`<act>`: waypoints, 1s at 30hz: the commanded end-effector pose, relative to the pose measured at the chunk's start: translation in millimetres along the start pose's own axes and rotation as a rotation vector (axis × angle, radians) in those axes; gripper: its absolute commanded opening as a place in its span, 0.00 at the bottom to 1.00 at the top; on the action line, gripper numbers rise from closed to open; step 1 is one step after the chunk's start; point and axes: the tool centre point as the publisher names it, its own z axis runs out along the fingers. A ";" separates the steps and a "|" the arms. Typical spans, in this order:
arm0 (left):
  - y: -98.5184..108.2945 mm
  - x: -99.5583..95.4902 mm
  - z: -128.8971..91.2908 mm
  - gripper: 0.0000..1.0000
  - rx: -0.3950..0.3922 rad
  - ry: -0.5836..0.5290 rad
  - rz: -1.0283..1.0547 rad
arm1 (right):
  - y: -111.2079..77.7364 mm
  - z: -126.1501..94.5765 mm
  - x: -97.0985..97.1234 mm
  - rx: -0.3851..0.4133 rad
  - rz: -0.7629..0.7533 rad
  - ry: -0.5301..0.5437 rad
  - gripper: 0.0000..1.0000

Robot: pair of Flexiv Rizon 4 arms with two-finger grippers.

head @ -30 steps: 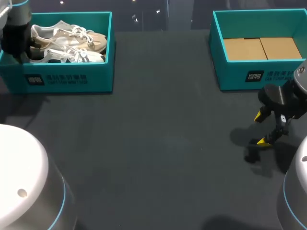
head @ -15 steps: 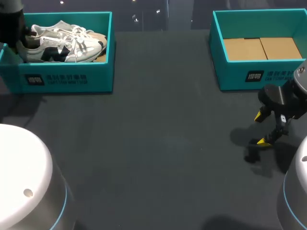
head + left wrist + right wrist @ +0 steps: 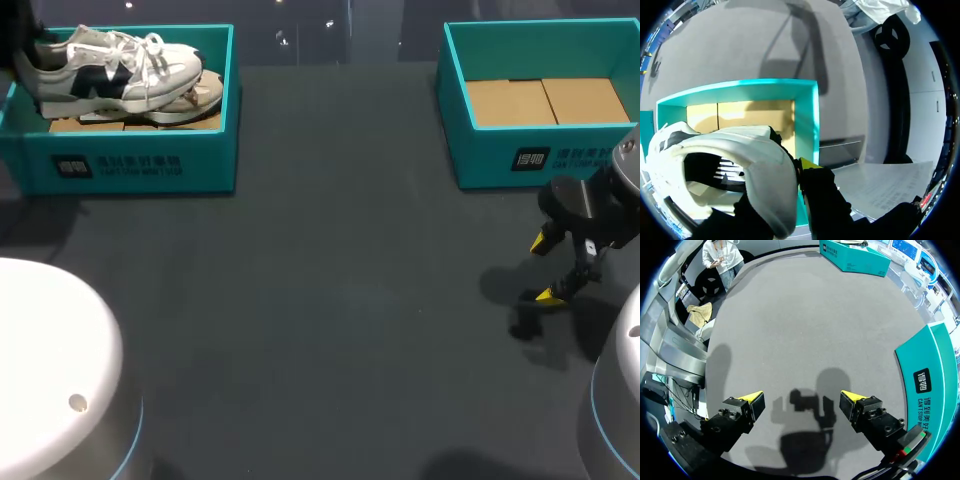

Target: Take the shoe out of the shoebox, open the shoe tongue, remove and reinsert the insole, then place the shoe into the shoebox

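Note:
A white sneaker with dark side marks (image 3: pixel 110 68) hangs above the left teal shoebox (image 3: pixel 140 165), its toe pointing right. My left gripper (image 3: pixel 799 168) is shut on the heel collar of that sneaker (image 3: pixel 740 165); one yellow tip shows outside the collar and the other finger is hidden inside. In the head view this gripper is almost out of sight at the far left edge. A second, beige-toned shoe (image 3: pixel 195 98) lies in the box under the raised one. My right gripper (image 3: pixel 546 268) hovers open over bare table near the right edge, with nothing between the fingers of that gripper (image 3: pixel 802 407).
A second teal box (image 3: pixel 520 160) with a cardboard floor stands at the back right, just behind my right gripper; its wall (image 3: pixel 935 375) is beside that gripper. Dark grey table lies between the two boxes.
The left arm has lifted the white sneaker up from the left box, uncovering the other shoe and the cardboard floor. The right arm has not moved.

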 end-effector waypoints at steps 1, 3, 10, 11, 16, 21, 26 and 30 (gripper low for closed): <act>-1.5 2.4 -17.6 0.00 0.002 -0.001 0.005 | -0.1 0.3 1.1 0.001 0.000 -0.003 1.00; -1.8 2.8 -23.5 0.00 0.003 0.000 0.007 | -0.1 0.3 1.1 0.001 0.000 -0.003 1.00; -3.3 4.8 -47.5 0.00 0.009 0.008 -0.002 | -0.1 0.3 1.1 0.001 0.000 -0.003 1.00; -4.2 5.4 -52.2 0.00 0.008 0.009 -0.003 | -0.1 0.3 1.1 0.001 0.000 -0.003 1.00; -10.7 6.0 -73.6 0.00 0.007 0.035 0.001 | -0.1 0.3 1.1 0.001 0.000 -0.003 1.00; -17.6 3.5 -93.7 0.00 0.013 0.044 0.007 | -0.1 0.3 1.1 0.001 0.000 -0.003 1.00; -34.1 -5.3 -106.8 0.00 0.009 0.054 0.015 | -0.1 0.3 1.1 0.001 0.000 -0.003 1.00; -51.1 -15.4 -119.0 0.00 0.016 0.052 0.038 | -0.1 0.3 1.1 0.001 0.000 -0.003 1.00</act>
